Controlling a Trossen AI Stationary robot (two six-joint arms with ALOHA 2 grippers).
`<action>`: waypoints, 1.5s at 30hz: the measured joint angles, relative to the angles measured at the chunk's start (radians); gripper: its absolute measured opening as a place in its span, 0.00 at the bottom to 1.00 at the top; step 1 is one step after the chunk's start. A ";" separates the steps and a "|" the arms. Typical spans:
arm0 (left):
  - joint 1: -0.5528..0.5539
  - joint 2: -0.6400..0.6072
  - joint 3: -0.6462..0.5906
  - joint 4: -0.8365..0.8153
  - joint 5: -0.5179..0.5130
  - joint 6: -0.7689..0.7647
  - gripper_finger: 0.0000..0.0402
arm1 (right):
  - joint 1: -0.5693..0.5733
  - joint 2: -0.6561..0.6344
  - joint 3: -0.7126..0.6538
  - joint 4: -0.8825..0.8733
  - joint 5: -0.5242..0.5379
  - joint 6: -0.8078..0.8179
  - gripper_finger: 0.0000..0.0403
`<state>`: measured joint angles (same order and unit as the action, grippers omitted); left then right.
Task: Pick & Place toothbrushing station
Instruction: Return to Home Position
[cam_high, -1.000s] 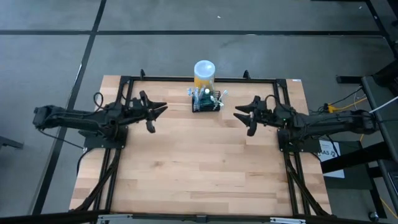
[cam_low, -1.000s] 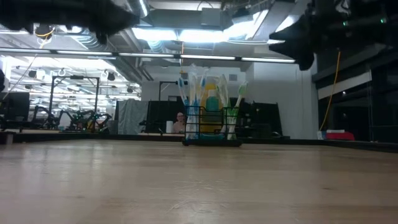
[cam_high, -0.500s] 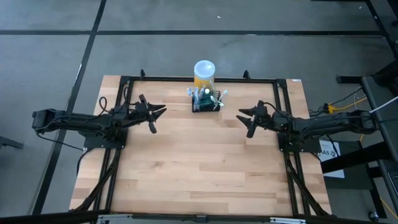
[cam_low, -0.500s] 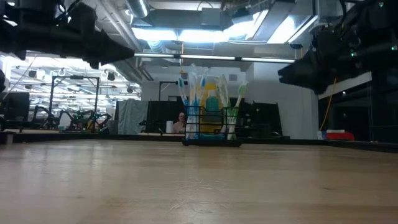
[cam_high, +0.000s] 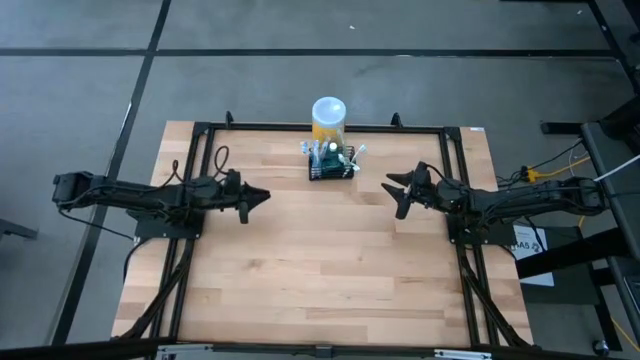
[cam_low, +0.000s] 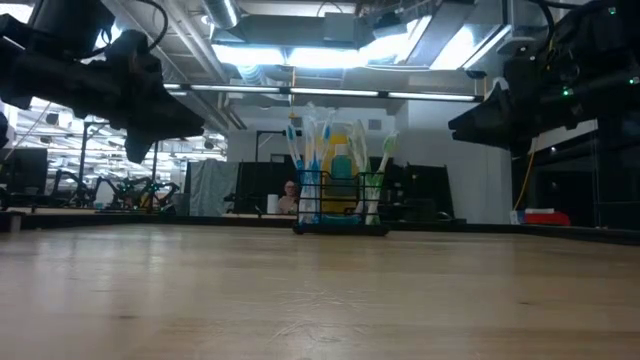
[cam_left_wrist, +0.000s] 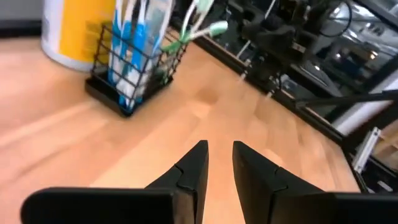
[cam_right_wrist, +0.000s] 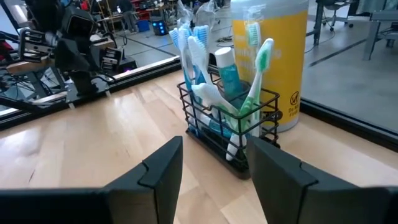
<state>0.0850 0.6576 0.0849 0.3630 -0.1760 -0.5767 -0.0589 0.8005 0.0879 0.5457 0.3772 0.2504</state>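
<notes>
Overhead, the toothbrushing station (cam_high: 331, 166) stands upright on the wooden table (cam_high: 320, 280), at the middle of the far side, just in front of a yellow cylinder (cam_high: 329, 118) with a white round top; whether the two touch cannot be told. It is a small black wire-mesh holder. The right wrist view shows it packed: blue toothbrushes (cam_right_wrist: 191, 53) leaning at one side, a green toothbrush (cam_right_wrist: 260, 61) at the other, and a teal tube with a white cap (cam_right_wrist: 226, 70) between them, all poking up past the rim. The left end effector (cam_high: 262, 196) hangs above the table to the left of the holder, well apart from it and pointing toward the middle. Its fingers (cam_left_wrist: 194, 167) are drawn to a narrow gap, with bare wood showing through and nothing between them. The right end effector (cam_high: 394, 195) hangs at about the same depth on the other side, also clear of the holder. Its fingers (cam_right_wrist: 160, 169) are partly open and hold nothing, and the holder sits framed between them farther off. The low view shows both arms raised off the table top, one on each side, with the holder low in the middle against the far edge. A person (cam_low: 290, 196) sits far back in the room behind it.
</notes>
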 joint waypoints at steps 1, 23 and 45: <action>0.000 0.001 0.000 -0.005 0.014 -0.006 0.17 | 0.000 0.000 0.000 0.000 0.000 0.000 0.45; 0.021 -0.422 -0.076 -0.149 0.043 -0.005 0.18 | -0.031 -0.340 -0.026 -0.040 -0.029 0.000 0.45; 0.133 -0.498 -0.076 -0.206 0.033 -0.004 0.18 | -0.064 -0.489 -0.071 -0.379 -0.026 0.001 0.45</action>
<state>0.2179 0.1593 0.0090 0.1568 -0.1429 -0.5812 -0.1227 0.3119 0.0166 0.1670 0.3508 0.2512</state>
